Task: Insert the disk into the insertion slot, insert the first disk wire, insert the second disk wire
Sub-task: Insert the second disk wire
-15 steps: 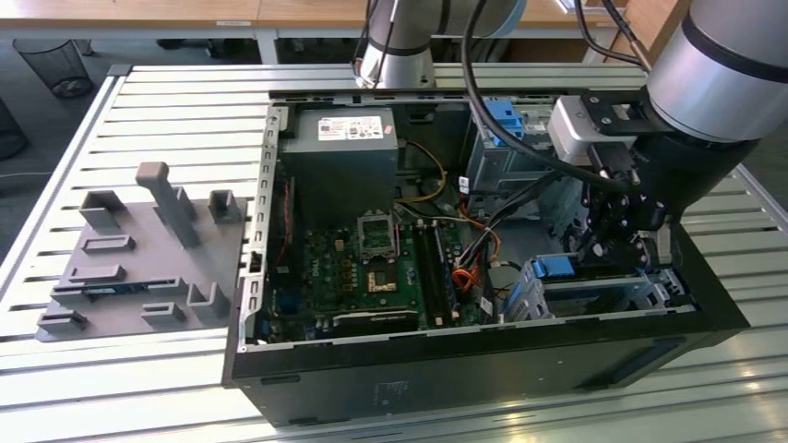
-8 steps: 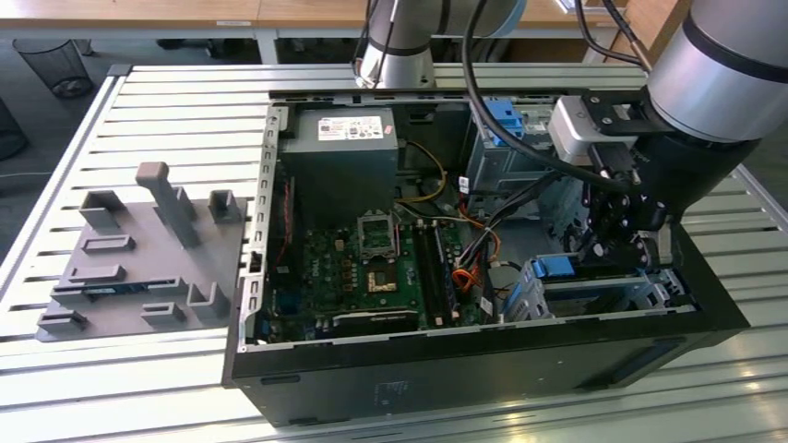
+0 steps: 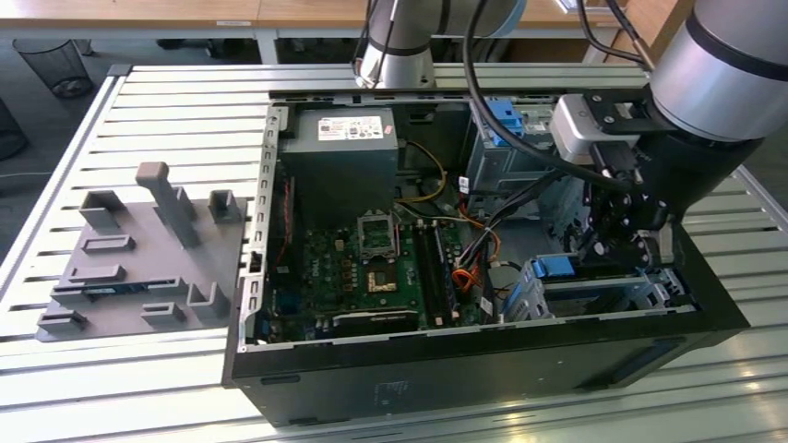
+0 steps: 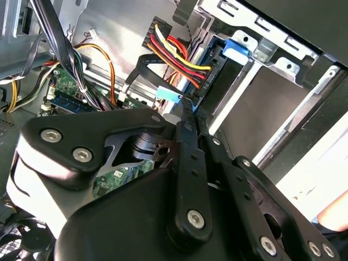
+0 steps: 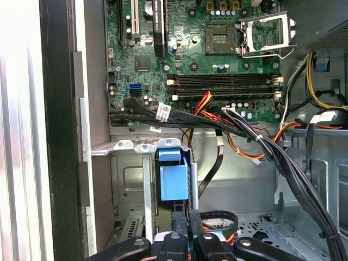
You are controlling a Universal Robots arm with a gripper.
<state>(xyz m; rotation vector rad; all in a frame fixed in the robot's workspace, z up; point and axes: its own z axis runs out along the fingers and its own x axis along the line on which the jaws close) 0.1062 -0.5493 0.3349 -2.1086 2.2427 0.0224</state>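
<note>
Slatted metal table [image 3: 148, 92] holds an open computer case [image 3: 493, 369], with a grey parts tray [image 3: 136, 258] beside it. Inside the case, at the corner far from the tray, sits the slot [image 3: 615, 293], a small silver cage. The disk [image 3: 556, 269] with its blue bracket is already in the slot. The gripper [image 3: 626, 242] hangs right above it, down among the wires [image 3: 468, 268]. In the second wrist view the gripper [image 4: 182, 117] looks pinched together on a small blue plug [image 4: 168, 95] next to the disk's end. In the first wrist view the blue bracket [image 5: 174, 182] stands just past the fingertips.
</note>
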